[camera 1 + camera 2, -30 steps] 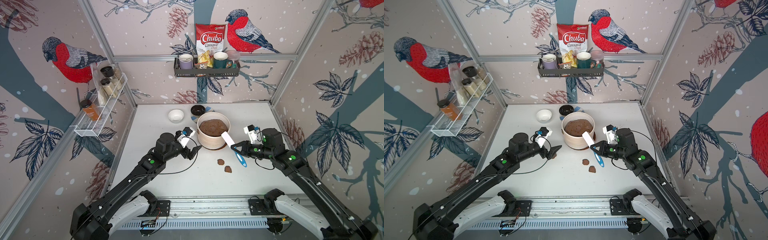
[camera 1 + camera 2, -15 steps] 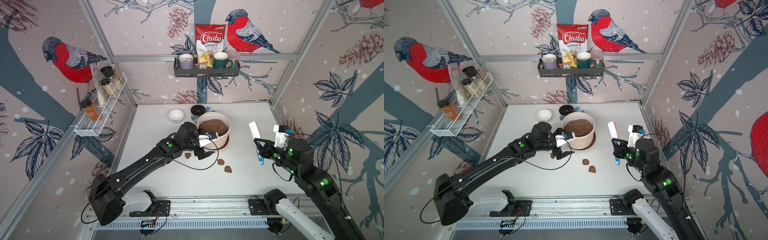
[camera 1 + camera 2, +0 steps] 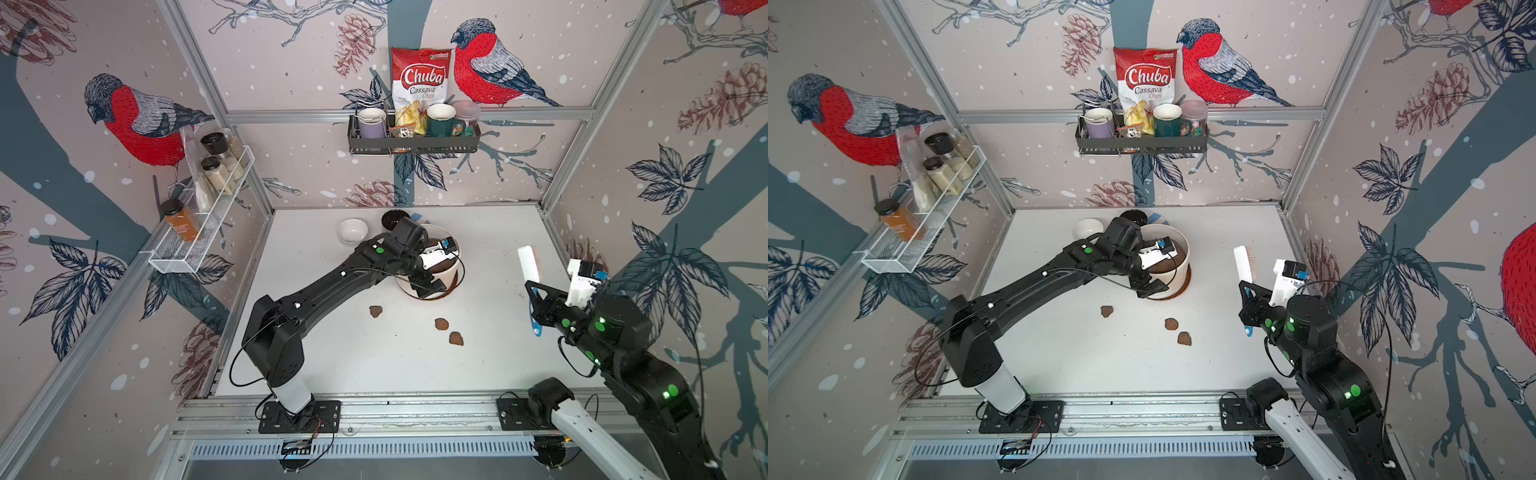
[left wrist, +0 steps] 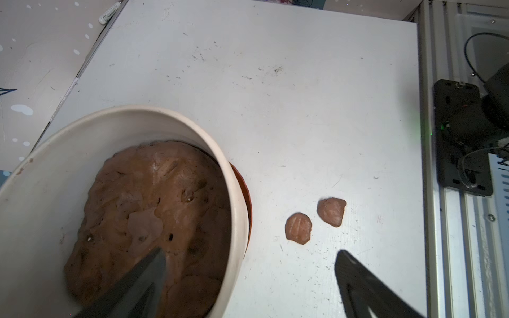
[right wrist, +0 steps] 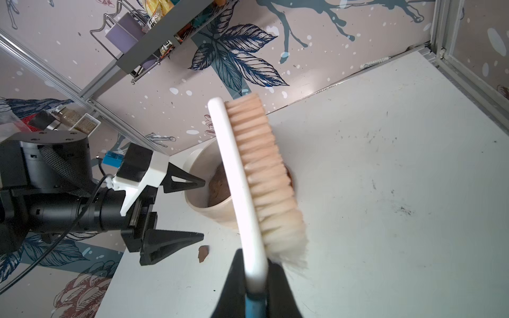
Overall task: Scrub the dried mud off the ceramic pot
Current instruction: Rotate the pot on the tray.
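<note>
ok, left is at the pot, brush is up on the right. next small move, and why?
Probably close the left gripper on the ceramic pot wall to steady it. Its jaws stand open astride the rim, one inside above the soil, one outside. The right gripper holds the brush raised clear of the pot, so nothing braces it for scrubbing.

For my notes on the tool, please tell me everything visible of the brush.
The brush has a white plastic-looking back, pale peach bristles along one side and a blue handle end. The right gripper is shut on its handle, holding it in the air, head up, bristles turned away from the ceramic pot. Nothing else touches it.
</note>
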`<state>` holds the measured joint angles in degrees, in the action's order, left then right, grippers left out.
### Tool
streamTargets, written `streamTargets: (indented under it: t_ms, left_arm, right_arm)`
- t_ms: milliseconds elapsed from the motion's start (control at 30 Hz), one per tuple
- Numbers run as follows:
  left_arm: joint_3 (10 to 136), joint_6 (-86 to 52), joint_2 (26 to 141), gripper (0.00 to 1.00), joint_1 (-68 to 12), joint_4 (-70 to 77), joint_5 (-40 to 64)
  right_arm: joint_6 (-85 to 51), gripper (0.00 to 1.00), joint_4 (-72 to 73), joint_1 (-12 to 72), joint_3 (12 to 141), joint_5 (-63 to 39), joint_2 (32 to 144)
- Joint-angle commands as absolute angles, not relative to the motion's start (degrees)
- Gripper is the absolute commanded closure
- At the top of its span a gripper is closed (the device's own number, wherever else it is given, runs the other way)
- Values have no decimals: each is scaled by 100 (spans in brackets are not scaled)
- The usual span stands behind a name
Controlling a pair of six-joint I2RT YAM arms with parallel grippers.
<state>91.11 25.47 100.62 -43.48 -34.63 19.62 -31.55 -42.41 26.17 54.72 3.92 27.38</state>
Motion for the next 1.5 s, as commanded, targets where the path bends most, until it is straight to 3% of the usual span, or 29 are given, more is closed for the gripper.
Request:
streamTargets:
  t_ms: [0, 200, 300, 467, 667, 967, 1167, 1467]
  left_arm:
    - [9566, 2546, 10445, 13, -4294, -4323, 1619]
    - [9985, 2570, 10903, 37, -4289, -4857, 1549]
    - [10164, 2439, 11018, 58, -4289, -5052, 1547]
    - [10102, 2067, 11013, 85, -4364, -4879, 1351]
    - [10064, 1592, 11054, 99, -4604, -4828, 848]
    - [10172, -422, 11097, 100, -5024, -3867, -253]
    - [10563, -2230, 11422, 100, -5435, -3869, -1747]
    - [10576, -4803, 11663, 100, -5445, -3360, -1496]
  right_arm:
    - [-3217, 100, -4057, 2616, 5443, 281, 2766]
    - [-3321, 100, -3947, 2617, 5280, 154, 2795]
    - [-3369, 100, -3949, 2618, 5236, 174, 2787]
    - [-3390, 100, -3837, 2619, 5138, 88, 2811]
    - [-3350, 100, -3798, 2615, 4964, -46, 2880]
    - [-2933, 100, -4373, 2620, 5053, -480, 3486]
    - [-2830, 100, -4446, 2616, 4861, -1239, 3875]
    - [-2880, 100, -4128, 2619, 4267, -1974, 4043]
